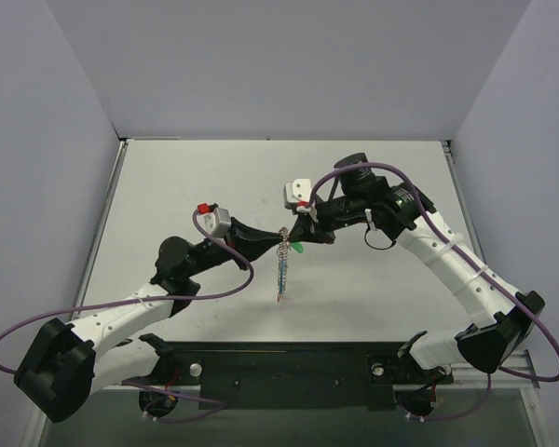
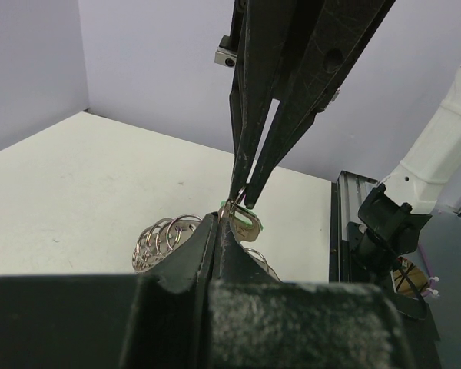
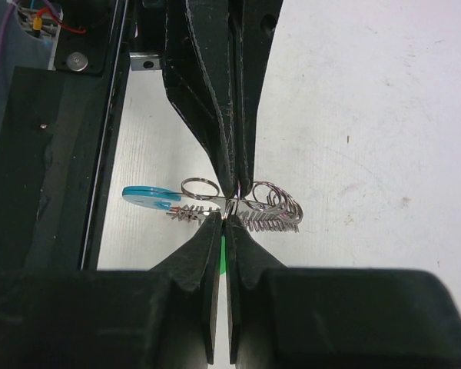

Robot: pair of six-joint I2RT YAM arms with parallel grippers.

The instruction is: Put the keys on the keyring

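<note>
Your left pincer (image 1: 276,236) clamped on keyring (image 1: 280,275) at centre of worktop (image 1: 186,177); right pincer (image 1: 294,237) clamped on green key (image 1: 299,249), just right of ring, tips nearly touching; ring's long axis runs toward arm bases (image 1: 289,372); judgement: feed key leftward.

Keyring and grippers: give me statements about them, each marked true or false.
1. The left gripper and the right gripper are both shut, tip to tip. True.
2. The keyring lies untouched, away from both grippers. False: it is pinched where the tips meet.
3. The green key is at the right gripper's tips. True.
4. The keyring's tag is red. False: the tag is light blue.
</note>
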